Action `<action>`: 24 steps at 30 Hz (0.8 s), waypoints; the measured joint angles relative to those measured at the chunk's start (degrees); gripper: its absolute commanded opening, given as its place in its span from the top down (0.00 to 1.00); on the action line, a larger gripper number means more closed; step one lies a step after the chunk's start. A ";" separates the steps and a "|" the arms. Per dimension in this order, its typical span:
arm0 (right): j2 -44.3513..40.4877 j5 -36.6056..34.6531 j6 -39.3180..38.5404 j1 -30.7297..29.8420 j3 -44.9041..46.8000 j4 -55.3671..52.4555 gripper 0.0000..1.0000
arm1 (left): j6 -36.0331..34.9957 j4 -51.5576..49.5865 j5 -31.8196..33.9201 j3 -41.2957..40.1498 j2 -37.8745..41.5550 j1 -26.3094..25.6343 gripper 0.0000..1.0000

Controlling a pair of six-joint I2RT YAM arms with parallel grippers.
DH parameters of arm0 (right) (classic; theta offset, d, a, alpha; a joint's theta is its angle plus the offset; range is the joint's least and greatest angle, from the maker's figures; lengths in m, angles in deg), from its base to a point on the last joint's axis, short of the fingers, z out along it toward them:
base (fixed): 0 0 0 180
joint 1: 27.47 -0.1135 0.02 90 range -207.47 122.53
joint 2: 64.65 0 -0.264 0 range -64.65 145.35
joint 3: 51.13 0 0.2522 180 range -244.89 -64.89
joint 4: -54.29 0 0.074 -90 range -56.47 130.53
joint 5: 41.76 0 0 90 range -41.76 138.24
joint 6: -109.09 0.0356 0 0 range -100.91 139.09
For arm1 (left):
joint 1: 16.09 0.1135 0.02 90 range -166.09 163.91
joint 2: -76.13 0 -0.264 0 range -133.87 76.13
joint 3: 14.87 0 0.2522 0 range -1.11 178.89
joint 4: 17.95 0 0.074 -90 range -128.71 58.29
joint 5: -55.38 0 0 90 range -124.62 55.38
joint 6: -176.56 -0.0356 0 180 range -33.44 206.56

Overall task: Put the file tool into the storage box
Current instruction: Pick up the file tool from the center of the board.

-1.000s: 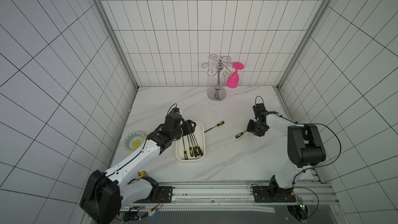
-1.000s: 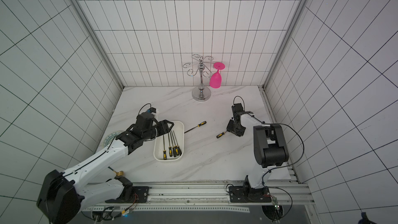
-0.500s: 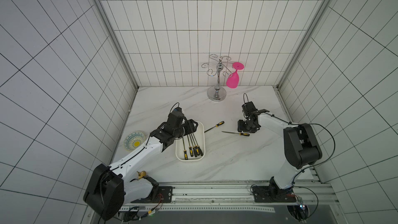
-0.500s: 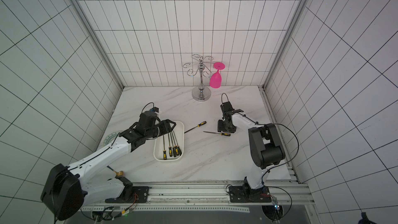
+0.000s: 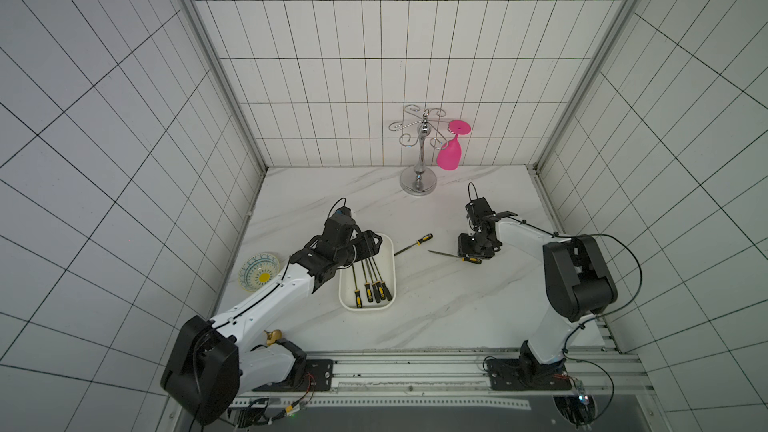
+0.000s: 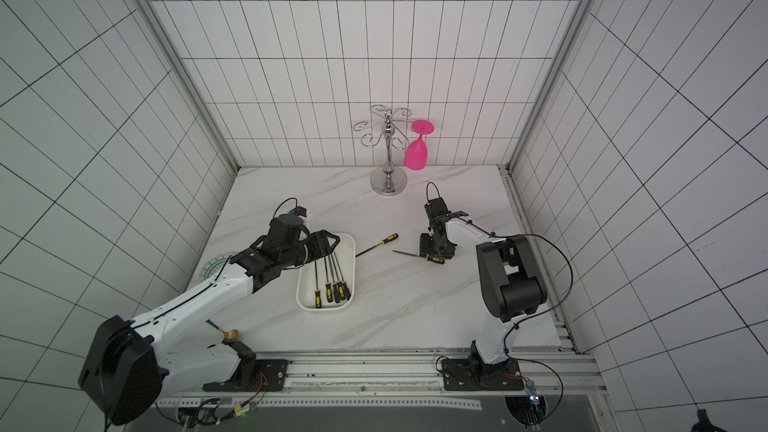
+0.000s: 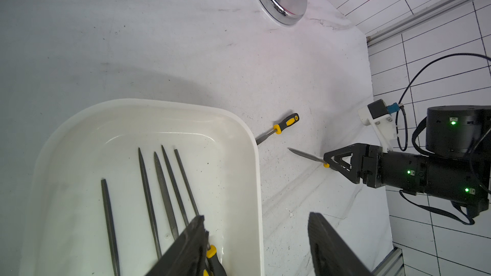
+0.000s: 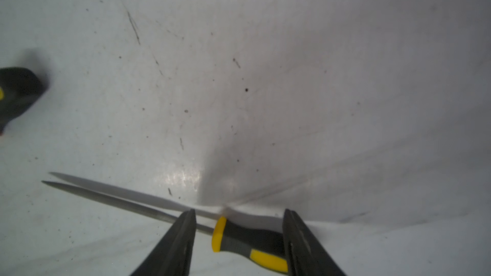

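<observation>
**Grabbing the next file**

My left gripper [image 7: 256, 217] hangs wide and empty over the box [image 5: 345, 288] (five files [image 5: 370, 280] inside). Farther out, my right gripper [image 8: 239, 211] stands open around a file [image 8: 247, 237] on the table [image 5: 436, 305]. Next: pinch its handle, lift. Another file [image 5: 413, 244] lies beyond.

Files [image 5: 376, 289] in storage box [image 5: 345, 288], perhaps five

The left arm [image 5: 266, 297] and right arm [image 5: 523, 234] wear white shells between bulky black joints, with thin black cables looping off the wrists. The right tool [image 7: 327, 162] is black with triangular cut-outs; green lights dot its mount.
</observation>
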 measured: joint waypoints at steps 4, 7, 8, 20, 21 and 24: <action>0.50 -2.62 -2.03 0.00 -1.99 -0.24 0.41 | 0.28 0.02 0.02 0.00 0.26 -0.02 0.37; 2.36 -3.50 -3.13 0.00 -2.19 -0.22 0.41 | 0.46 0.02 0.00 0.00 0.37 -0.02 0.37; 3.32 -3.50 -3.39 0.00 -2.19 -0.22 0.41 | 0.48 0.02 0.00 0.00 0.37 -0.02 0.37; 4.52 -1.90 -3.65 -0.02 -2.73 -0.02 0.42 | 0.83 0.04 0.00 0.00 1.16 -0.02 0.37; 4.33 -1.29 -3.45 -0.07 -2.58 -0.04 0.43 | 0.85 0.02 0.00 0.00 1.16 -0.02 0.37; 3.87 -0.11 -3.17 -0.50 -1.99 -0.02 0.43 | 0.87 0.07 -0.04 0.00 1.14 -0.04 0.37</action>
